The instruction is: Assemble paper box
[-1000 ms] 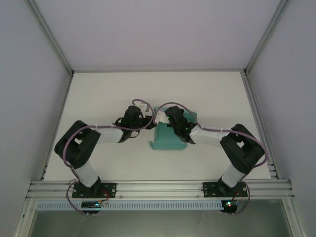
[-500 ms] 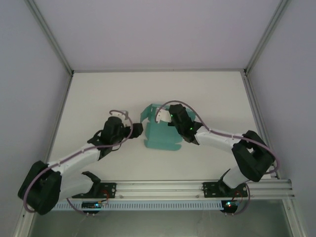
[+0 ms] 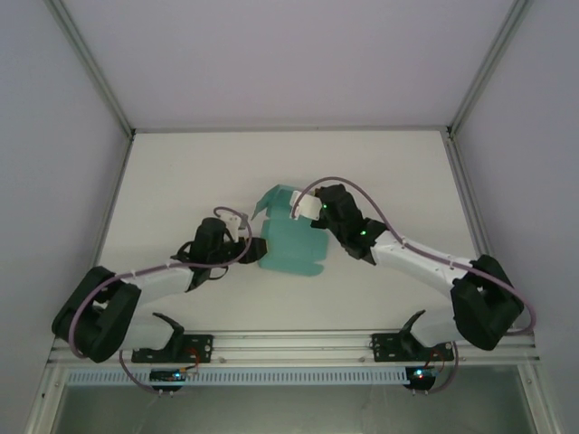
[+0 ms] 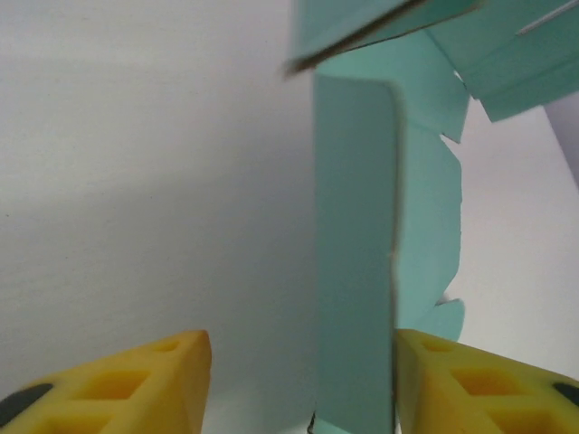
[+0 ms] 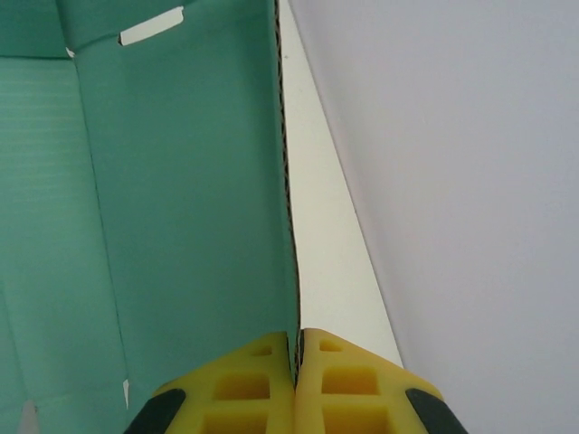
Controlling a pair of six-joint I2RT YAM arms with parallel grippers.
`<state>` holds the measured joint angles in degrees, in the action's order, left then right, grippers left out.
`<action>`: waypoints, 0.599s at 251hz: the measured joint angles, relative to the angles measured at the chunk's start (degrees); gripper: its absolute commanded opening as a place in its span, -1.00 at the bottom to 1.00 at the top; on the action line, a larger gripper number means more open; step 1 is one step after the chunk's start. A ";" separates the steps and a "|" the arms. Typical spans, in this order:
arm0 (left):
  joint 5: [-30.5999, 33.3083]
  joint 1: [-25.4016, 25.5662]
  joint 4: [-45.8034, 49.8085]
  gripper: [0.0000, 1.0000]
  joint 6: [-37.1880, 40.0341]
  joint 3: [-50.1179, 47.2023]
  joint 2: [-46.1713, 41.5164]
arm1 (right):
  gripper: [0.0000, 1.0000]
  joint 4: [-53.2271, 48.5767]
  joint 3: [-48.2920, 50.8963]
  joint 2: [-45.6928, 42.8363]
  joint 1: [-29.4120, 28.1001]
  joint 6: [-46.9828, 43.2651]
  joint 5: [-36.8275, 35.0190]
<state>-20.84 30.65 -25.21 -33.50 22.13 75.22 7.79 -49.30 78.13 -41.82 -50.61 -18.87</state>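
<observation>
Left arm swung back in over the last half second, so the left gripper point(image 3: 254, 244) went from hanging just off the box point(image 3: 291, 242) to sitting right at its left edge. Right arm stretched out further too, and the box slid a little left and twisted with it. It sat mid-table point(image 3: 181, 172), only partly folded, with some panels up and the rest lying low.

Right gripper point(image 5: 296, 384) was clamped tight on the thin edge of one side wall, yellow pads point(image 5: 240, 389) squeezed together with just card between them. On its wrist cam that wall stood upright, with a slotted panel at the far end.

Left gripper point(image 4: 303, 389) was wide open with an upright flap point(image 4: 353, 253) standing between the jaws. The flap was nearly against one pad, with lots of gap on the other side. Nothing gripped yet.

My read: the right was anchoring the box while the left lined up to pinch that flap and fold it in. Looked partway done at best, with several flaps loose. The worry would be thin card buckling or slipping out of the right's pinch.
</observation>
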 measured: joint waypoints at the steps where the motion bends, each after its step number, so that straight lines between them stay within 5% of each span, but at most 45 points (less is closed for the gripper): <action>1: -0.02 -0.02 -0.15 -0.13 -0.11 0.00 0.02 | -1.00 -0.04 0.00 -0.13 0.04 0.09 0.13; 42: -1.05 -1.60 -7.78 -0.76 -0.02 -0.22 0.09 | -1.00 -2.08 0.55 -5.68 2.54 2.58 4.90; 65: -2.82 -2.56 -11.17 -0.80 -0.20 -0.42 -0.24 | -1.00 -3.21 1.33 -8.22 3.78 3.72 8.20; 74: -3.72 -2.60 -12.50 -1.00 -0.22 -0.61 -0.42 | -1.00 -3.54 1.66 -8.85 4.09 4.00 9.42; 150: -14.01 -5.60 -23.65 -1.00 -7.10 -6.12 -2.03 | -1.00 -2.71 2.82 -9.75 6.80 6.14 15.04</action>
<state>-34.85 25.06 -48.86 -40.60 16.01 73.19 5.08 -46.48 68.38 -35.03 -44.47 -3.84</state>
